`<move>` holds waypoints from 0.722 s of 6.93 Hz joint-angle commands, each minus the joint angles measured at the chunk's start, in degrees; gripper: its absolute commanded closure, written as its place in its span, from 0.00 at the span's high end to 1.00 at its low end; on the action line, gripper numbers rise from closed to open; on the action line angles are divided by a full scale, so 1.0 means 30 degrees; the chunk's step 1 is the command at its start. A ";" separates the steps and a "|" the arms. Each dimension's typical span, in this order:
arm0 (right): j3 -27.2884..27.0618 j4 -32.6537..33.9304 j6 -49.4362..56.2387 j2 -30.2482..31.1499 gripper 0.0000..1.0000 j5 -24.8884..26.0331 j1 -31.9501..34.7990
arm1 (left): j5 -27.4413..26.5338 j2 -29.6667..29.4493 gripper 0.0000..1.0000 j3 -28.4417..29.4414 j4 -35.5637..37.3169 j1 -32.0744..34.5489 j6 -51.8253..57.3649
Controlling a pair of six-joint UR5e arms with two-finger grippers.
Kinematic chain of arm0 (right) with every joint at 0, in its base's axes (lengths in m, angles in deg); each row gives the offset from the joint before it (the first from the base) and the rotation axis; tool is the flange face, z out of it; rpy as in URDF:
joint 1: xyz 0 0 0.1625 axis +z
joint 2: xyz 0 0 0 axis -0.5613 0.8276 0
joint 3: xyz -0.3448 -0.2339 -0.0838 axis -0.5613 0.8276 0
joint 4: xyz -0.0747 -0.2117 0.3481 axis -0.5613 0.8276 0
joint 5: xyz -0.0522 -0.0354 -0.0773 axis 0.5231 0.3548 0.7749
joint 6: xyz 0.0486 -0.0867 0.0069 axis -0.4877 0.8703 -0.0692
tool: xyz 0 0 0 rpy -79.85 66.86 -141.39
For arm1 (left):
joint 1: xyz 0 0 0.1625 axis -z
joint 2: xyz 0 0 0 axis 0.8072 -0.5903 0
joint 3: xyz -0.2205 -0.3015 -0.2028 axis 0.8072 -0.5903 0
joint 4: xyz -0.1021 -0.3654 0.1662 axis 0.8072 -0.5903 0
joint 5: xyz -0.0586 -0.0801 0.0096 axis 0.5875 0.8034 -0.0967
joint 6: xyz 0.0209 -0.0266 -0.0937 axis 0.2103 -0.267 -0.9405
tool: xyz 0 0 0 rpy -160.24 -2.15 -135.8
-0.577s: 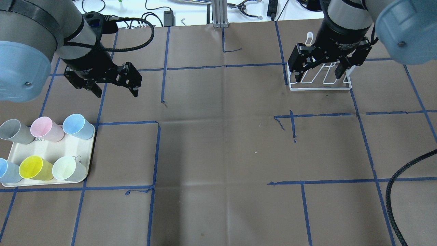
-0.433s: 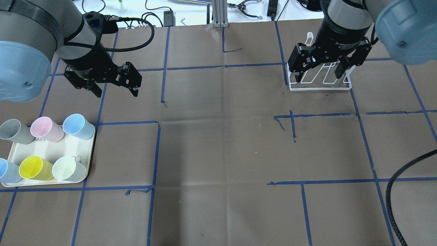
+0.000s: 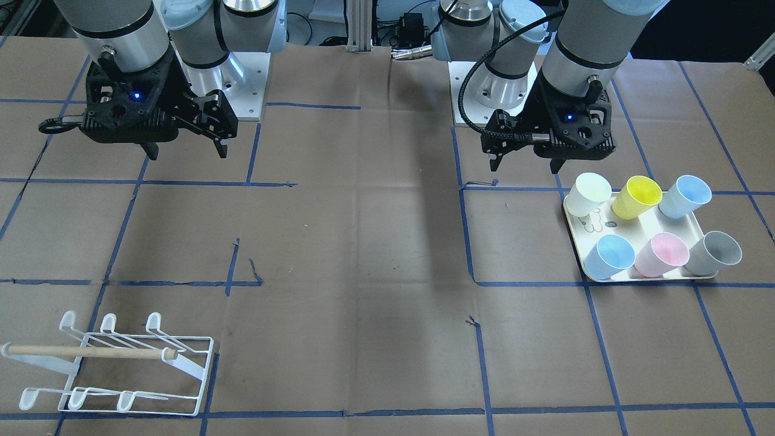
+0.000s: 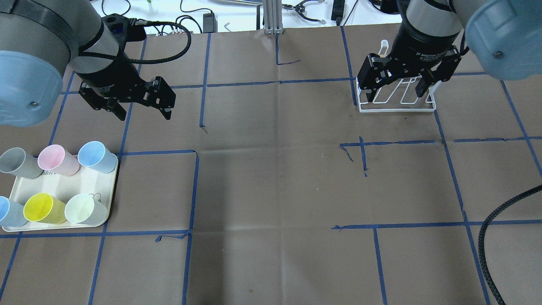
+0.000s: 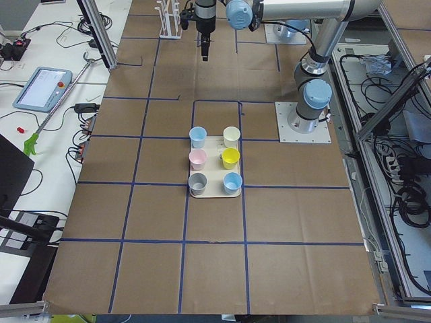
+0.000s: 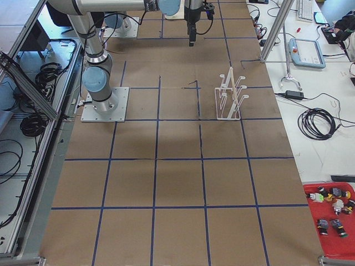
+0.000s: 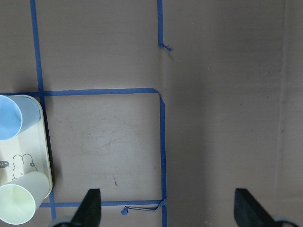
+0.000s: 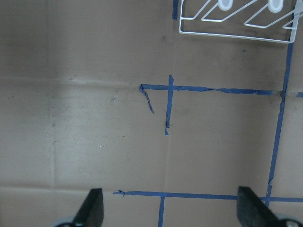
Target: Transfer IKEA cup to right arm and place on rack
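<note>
Cups, six in all, mouths up on cream tray at left side of table: grey cup, pink cup, blue cup in far row; second blue cup, yellow cup, pale green cup in near row. Left gripper spread wide, holding nothing, hanging above brown paper beyond tray's far right corner, clear of every cup. In left wrist view, only blue cup and pale green cup at left edge, fingertips apart at bottom. Right gripper likewise spread wide, holding nothing, above right side of table. White wire rack with wooden dowel across it, standing on far right part of table, well apart from right gripper in front-facing view; only its near edge at top of right wrist view.
</note>
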 commanded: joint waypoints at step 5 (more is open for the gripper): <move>-0.0029 -0.0009 0.0000 -0.0004 1.00 0.0040 0.0000 | -0.0021 0.0151 1.00 -0.0115 0.0000 -0.0080 0.0816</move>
